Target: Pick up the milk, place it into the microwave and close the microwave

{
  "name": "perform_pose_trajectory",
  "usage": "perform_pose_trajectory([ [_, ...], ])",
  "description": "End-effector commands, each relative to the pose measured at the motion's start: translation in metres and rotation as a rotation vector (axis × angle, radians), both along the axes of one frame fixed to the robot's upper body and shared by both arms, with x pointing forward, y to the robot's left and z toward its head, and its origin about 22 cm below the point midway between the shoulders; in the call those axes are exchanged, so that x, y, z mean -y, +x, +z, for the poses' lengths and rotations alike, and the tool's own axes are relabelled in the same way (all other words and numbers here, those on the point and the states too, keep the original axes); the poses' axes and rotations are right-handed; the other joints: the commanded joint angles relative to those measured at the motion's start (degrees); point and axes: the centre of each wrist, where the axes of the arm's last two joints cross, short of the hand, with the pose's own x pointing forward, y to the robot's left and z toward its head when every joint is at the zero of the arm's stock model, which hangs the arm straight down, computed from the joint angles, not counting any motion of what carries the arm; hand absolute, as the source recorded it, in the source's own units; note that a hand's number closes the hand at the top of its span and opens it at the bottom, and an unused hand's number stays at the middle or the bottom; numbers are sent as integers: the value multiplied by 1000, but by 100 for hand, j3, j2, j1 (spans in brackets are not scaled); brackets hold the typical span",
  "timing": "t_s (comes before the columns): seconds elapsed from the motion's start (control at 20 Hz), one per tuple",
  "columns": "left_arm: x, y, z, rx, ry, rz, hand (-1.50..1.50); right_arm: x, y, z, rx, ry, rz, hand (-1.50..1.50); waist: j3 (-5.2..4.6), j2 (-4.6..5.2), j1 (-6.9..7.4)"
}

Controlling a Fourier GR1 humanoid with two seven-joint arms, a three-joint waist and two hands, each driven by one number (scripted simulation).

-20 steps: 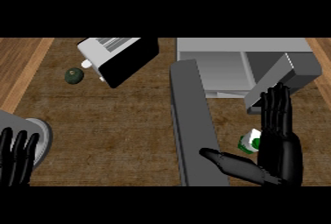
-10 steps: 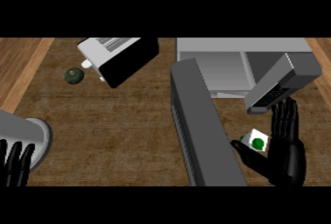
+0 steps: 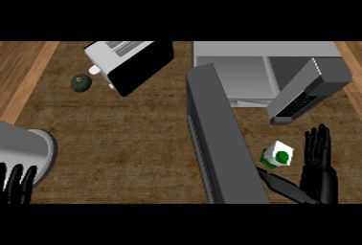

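The milk (image 3: 277, 155), a small white carton with a green dot, stands on the counter just right of the microwave's open door (image 3: 220, 143). The door is a long grey slab reaching toward me. The microwave (image 3: 240, 72) sits at the top right with its cavity open. My right hand (image 3: 318, 170) is at the lower right, open, with straight fingers right of the carton and its thumb stretched out below it. I cannot tell whether it touches the carton. My left hand (image 3: 16, 184) shows at the lower left edge, fingers up.
A white and black toaster (image 3: 127, 62) lies at the top left, with a dark green round fruit (image 3: 81, 83) beside it. A grey round container (image 3: 28, 146) is at the left edge. A grey panel with a keypad (image 3: 305, 93) juts from the microwave's right side.
My right hand has drawn back toward the lower edge, so the milk carton shows more fully. My left hand has sunk lower at the left edge.
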Motion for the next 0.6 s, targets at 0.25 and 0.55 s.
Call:
perform_pose_trajectory([
  [0.25,-9,-2,-1,13,16,1,-150,22,-2,-44,-23,-12,25,-150,1,4,13],
  [0.55,-23,-2,-1,3,10,-17,-150,21,-2,-56,-6,-65,56,-150,0,5,6],
])
